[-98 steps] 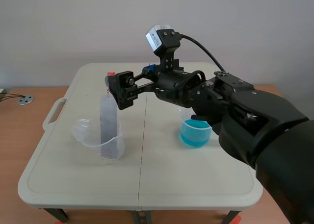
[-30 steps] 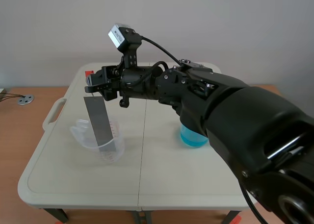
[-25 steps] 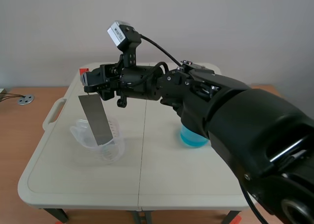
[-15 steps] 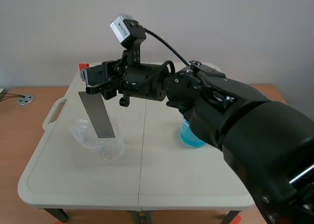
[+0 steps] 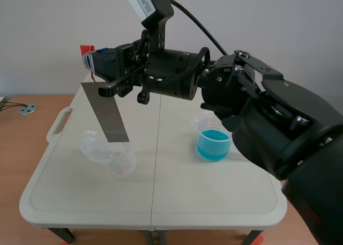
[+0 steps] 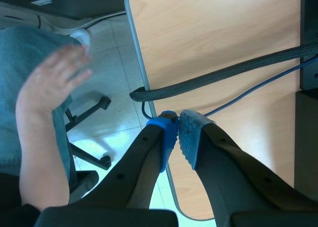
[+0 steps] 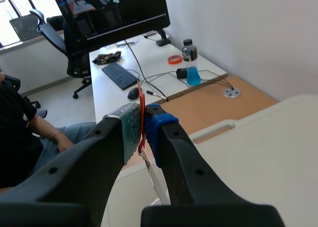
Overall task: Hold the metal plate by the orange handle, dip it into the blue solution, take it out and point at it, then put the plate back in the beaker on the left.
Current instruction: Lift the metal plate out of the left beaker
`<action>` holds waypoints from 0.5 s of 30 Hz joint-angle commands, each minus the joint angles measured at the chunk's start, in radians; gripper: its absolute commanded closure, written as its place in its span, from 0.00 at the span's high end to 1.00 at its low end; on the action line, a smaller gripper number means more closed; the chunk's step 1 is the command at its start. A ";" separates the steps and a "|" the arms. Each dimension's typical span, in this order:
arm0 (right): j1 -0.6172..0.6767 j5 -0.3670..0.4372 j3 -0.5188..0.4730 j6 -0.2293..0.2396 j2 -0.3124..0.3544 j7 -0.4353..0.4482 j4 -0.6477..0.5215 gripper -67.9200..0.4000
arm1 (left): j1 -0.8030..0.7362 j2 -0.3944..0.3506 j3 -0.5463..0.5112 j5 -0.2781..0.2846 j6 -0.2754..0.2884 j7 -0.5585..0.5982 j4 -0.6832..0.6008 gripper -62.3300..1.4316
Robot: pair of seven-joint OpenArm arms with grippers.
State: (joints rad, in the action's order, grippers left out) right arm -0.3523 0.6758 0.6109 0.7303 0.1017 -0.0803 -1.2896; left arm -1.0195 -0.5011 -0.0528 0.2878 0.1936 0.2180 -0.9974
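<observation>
Grey flat metal plate [image 5: 105, 113] hangs tilted from my right gripper [image 7: 142, 122], clamped on its orange handle [image 5: 87, 48], clear beaker of blue solution [image 5: 214, 143] at four o'clock.

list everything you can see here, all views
metal plate: one, grey, hanging tilted, lower end at the clear beaker's mouth
orange handle: one, orange-red, atop the plate, gripped by the right gripper
clear beaker: one, transparent, table's left half
blue solution beaker: one, blue-filled, table's right half
table: one, cream, under both beakers
monitor: one, black, on the white desk
keyboard: one, dark, same desk
person's hand: one, raised beside the left gripper
right gripper: one, black, shut on the handle
left gripper: one, black, shut on nothing, over a wooden desk's edge
</observation>
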 commanded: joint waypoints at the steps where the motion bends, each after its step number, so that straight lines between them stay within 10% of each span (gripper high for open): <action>1: -0.013 0.034 -0.002 0.015 0.013 0.003 -0.047 0.03 | -0.008 0.005 -0.002 -0.001 0.004 0.010 -0.010 0.12; 15: 0.026 0.147 -0.080 -0.005 0.147 -0.065 -0.323 0.03 | 0.008 -0.007 -0.059 0.004 0.003 0.008 -0.048 0.12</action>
State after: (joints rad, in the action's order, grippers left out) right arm -0.3122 0.7990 0.5415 0.7227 0.2432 -0.1631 -1.6051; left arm -1.0134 -0.5011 -0.0841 0.2878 0.1944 0.2169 -1.0210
